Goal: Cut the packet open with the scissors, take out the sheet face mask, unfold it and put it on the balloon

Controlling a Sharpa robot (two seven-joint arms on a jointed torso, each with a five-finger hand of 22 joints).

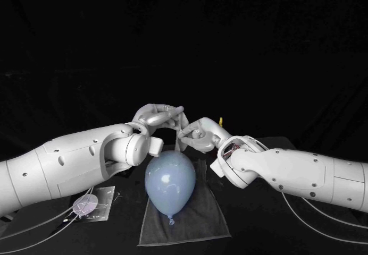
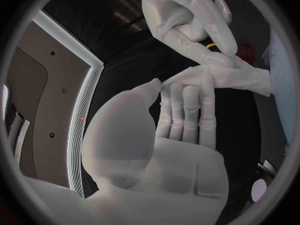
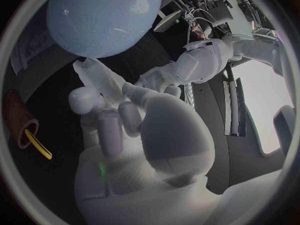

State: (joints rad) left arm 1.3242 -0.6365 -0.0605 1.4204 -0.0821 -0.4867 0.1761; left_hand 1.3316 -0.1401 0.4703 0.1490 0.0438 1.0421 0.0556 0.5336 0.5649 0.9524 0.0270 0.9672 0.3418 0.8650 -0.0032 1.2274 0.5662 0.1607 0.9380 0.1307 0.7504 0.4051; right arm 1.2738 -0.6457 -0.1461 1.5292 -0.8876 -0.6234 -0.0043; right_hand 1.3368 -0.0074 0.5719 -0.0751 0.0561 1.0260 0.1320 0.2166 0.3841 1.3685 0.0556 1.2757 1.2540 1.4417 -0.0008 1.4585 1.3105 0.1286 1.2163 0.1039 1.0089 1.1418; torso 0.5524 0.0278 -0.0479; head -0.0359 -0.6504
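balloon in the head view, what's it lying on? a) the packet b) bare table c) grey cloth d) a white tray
c: the balloon lies on a grey cloth spread on the table; the packet sits apart beside it.

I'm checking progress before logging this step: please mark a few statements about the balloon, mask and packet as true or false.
1. The balloon lies on a dark cloth. True.
2. The left hand and right hand both hold the sheet mask. True.
3. The mask already covers the balloon. False: the hands hold it, and the balloon's surface is bare.
4. The packet lies on the cloth. False: it lies on the table beside the cloth, on the robot's left.
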